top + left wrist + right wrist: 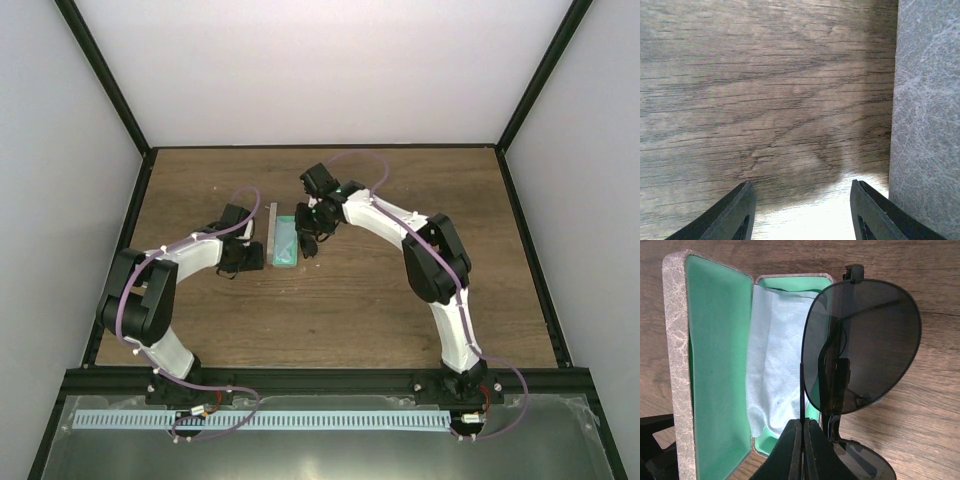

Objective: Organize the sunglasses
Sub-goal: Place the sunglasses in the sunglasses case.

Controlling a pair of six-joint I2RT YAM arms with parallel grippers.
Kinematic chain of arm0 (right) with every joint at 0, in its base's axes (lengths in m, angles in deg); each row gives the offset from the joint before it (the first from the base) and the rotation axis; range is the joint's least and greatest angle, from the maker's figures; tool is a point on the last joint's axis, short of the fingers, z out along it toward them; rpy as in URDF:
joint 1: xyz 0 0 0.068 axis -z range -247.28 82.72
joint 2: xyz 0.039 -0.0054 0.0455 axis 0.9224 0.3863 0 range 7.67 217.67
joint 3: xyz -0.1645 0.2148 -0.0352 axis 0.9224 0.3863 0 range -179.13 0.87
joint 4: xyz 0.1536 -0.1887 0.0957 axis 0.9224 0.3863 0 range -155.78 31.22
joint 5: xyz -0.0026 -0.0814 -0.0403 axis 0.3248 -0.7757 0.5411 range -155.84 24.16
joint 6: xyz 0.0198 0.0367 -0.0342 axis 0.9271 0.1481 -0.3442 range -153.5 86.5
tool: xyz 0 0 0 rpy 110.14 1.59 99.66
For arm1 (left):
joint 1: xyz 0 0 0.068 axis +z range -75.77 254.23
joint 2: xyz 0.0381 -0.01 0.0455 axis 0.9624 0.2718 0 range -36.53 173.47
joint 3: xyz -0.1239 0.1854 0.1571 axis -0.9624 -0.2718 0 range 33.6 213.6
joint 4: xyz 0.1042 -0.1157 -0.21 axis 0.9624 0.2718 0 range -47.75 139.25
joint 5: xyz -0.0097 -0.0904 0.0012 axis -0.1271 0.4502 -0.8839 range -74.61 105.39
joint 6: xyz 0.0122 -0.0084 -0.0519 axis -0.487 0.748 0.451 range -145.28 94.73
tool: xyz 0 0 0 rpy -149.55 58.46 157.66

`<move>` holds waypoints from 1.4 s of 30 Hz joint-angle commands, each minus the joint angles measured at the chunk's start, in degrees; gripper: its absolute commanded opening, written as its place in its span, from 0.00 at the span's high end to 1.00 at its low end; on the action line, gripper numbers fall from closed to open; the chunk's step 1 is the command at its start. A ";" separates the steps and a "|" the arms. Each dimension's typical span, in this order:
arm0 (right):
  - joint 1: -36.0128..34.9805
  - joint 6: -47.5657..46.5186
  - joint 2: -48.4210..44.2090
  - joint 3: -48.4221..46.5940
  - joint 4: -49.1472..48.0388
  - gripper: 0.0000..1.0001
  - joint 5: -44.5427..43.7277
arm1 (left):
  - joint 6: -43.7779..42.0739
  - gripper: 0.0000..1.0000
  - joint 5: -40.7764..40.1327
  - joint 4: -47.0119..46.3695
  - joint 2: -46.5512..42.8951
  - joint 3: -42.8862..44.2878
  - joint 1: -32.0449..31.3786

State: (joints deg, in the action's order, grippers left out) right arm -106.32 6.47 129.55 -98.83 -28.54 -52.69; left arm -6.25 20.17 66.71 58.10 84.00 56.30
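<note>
at the left of the wooden table (400,300) the left gripper (241,258) sat low over the boards, just beside the open case (283,240). its own camera showed its two black fingers (732,215) spread wide with only bare wood between them, and the grey marbled outside of the case (927,125) filled the right edge of that view; i couldn't tell whether a finger touched it.

the case lay open near the middle of the table, the long way running front to back. from the right wrist its lid (710,365) stood up on the left, green inside, and a light blue cloth (777,365) lay in the green tray beside it.

just right of that, the sunglasses (865,345) hung over the right edge of the case, off the table, one dark lens facing the camera and overlapping the tray's right side, the second lens low near the fingers. the right gripper (804,427) had its fingers pressed together on the thin black frame. from above, the right gripper (312,228) hovered at the case's right side, with the sunglasses (305,243) a small dark shape below it.
</note>
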 commanded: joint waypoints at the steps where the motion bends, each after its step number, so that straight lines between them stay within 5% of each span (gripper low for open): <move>1: -0.59 1.63 1.64 -3.67 -0.61 0.99 -0.36 | -0.66 0.46 0.23 -0.13 0.20 -1.34 0.09; 42: -5.67 3.19 11.79 -15.95 2.84 0.99 0.00 | -1.27 0.46 1.12 -0.84 1.10 -2.08 0.14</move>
State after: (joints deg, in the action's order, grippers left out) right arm -110.96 9.22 140.98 -111.68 -26.90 -53.45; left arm -7.08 20.25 65.38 58.10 83.49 56.30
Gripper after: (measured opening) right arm 0.009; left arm 0.543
